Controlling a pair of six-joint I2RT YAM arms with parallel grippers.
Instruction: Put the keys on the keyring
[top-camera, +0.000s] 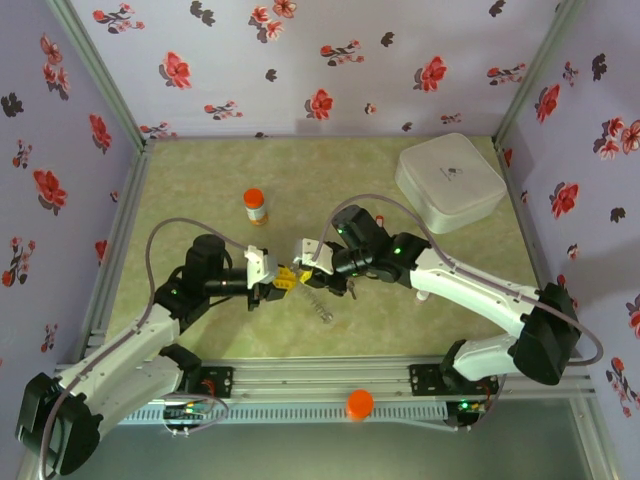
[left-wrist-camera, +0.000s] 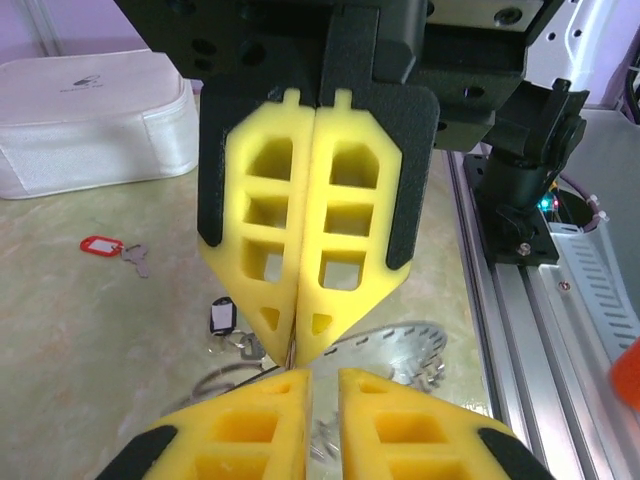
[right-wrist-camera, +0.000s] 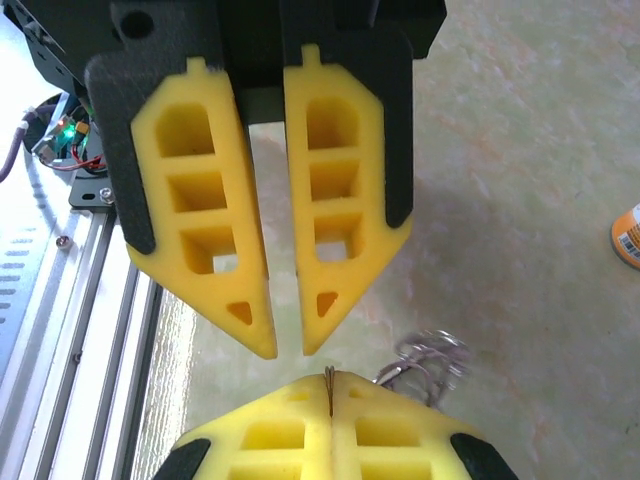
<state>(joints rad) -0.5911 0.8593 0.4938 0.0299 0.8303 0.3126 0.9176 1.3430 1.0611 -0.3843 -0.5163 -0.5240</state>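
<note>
My right gripper (right-wrist-camera: 329, 385) is shut on a thin metal edge of the keyring (left-wrist-camera: 400, 345), whose flat silvery slotted rim curves off toward the rail. My left gripper (left-wrist-camera: 325, 400) faces it tip to tip, open by a narrow gap, with nothing clamped. From above, the left gripper (top-camera: 275, 280) and right gripper (top-camera: 305, 265) meet at mid-table over the keyring (top-camera: 320, 303). A red-tagged key (left-wrist-camera: 105, 246) lies on the mat farther off. The key with the dark, white-labelled tag (left-wrist-camera: 221, 318) lies closer, beside silvery wire loops (right-wrist-camera: 430, 360).
An orange-capped bottle (top-camera: 255, 206) stands behind the left gripper. A white box (top-camera: 450, 181) sits at the back right. The aluminium rail (top-camera: 330, 378) runs along the near edge, with an orange cap (top-camera: 359, 403) on it. Floral walls enclose the mat.
</note>
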